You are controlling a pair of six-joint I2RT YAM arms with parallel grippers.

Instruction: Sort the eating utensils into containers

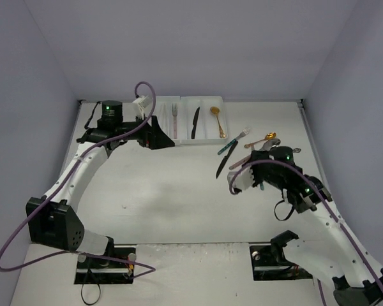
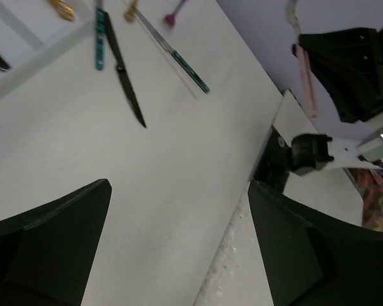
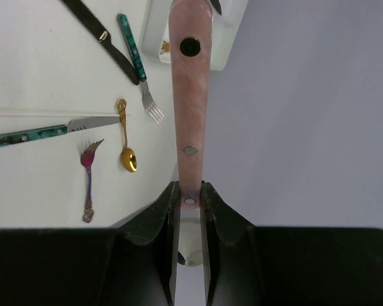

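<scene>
My right gripper [image 3: 189, 191] is shut on a pink-handled utensil [image 3: 189, 95], held above the table with the handle pointing away from me; its working end, a silver spoon bowl, shows beyond the jaws. The same pink piece [image 2: 304, 76] shows in the left wrist view, hanging from the right gripper. The white tray [image 1: 204, 139] at the back holds a fork [image 1: 175, 115], a black knife [image 1: 195, 122] and a gold spoon [image 1: 217, 121]. My left gripper [image 1: 157, 135] hovers by the tray's left part, open [image 2: 179, 217] and empty.
Loose on the table right of the tray lie a black knife [image 3: 105, 38], a teal-handled fork [image 3: 135, 57], a teal-handled knife [image 3: 25, 135], a small gold spoon [image 3: 126, 153] and an iridescent fork [image 3: 88, 182]. Purple walls close in at back and sides.
</scene>
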